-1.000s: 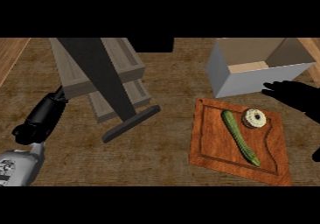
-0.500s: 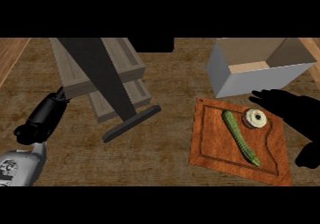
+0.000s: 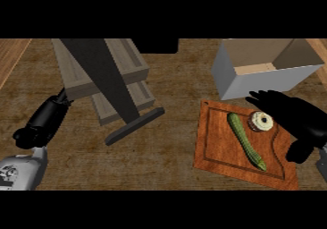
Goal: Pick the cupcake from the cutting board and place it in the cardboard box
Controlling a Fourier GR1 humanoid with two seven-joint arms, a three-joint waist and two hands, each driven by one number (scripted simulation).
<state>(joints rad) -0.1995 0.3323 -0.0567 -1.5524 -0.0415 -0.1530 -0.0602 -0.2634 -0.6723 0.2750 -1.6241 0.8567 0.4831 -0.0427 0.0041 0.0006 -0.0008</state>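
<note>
Fingers [image 3: 264,96] of the right hand [image 3: 295,114] spread and fairly straight, holding nothing, tips reaching over the upper right corner of the cutting board [image 3: 219,152]. Thumb hanging lower, off the board's right edge. Just below and slightly right of those fingertips, the cupcake [image 3: 261,120], pale and round, sitting near the board's top right corner; close beside the palm, possibly touching it, but not enclosed. No curl around it yet.

Left of the cupcake, a long green cucumber [image 3: 246,141] lying slantwise down the board, near but apart from it. Directly above the fingers, the cardboard box [image 3: 258,82], open at the top, nothing visible inside, standing just beyond the board's upper edge.

Judged from this: approach nearly done, grasp not yet made. Still left: closing around the cupcake, lifting, a short carry up to the box, release inside.

Far on the other side, the left hand [image 3: 42,123] low near the left edge, resting beside a stack of open wooden trays, fingers too dark to read.
</note>
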